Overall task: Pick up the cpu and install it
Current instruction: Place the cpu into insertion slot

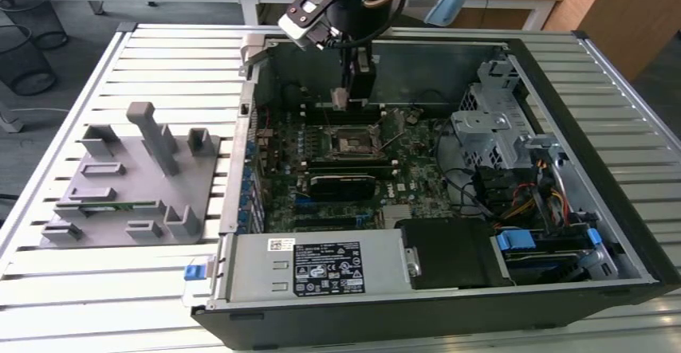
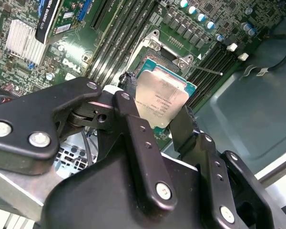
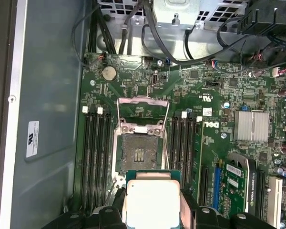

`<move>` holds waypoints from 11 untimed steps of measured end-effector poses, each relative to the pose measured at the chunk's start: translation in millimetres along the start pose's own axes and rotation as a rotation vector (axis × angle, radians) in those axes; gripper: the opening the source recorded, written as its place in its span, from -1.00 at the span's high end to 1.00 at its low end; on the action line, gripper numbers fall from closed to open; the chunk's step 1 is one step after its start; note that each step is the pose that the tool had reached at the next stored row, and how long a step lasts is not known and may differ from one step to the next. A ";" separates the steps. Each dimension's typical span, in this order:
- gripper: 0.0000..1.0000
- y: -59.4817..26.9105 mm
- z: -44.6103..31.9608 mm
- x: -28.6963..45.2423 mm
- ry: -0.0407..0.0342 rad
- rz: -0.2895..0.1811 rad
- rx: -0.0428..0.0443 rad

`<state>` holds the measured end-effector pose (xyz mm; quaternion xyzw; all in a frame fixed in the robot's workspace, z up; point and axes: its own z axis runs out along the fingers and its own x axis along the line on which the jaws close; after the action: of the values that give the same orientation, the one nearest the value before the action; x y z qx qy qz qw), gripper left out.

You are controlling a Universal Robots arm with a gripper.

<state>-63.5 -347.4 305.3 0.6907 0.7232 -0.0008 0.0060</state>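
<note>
I'm in the carrying step: the gripper (image 2: 155, 112) is clamped on the chip (image 2: 163, 95), a finger on each of two opposite edges, metal top facing the second wrist view. In the exterior view, the arm hangs inside the open computer case (image 1: 596, 74), with the chip held clear above the board (image 3: 209, 124) and near the empty socket (image 3: 139, 152), whose cover plate stands open. Seating it, I judge, calls for squaring the chip to the socket and lowering it level, without force.
</note>
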 end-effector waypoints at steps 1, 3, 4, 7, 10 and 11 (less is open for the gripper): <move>-0.06 0.0 0.9 0.0 0.0001 0.000 0.0000; -0.06 0.0 3.0 0.0 0.0000 0.000 0.0000; -0.06 0.0 4.4 0.1 0.0001 0.000 0.0000; -0.06 0.4 9.1 0.1 0.0000 0.000 0.0000; -0.06 2.8 12.4 0.1 -0.0001 0.000 0.0001; -0.06 3.7 13.3 0.3 -0.0002 0.000 0.0001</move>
<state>-59.7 -347.1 292.0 0.6908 0.7230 -0.0009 0.0060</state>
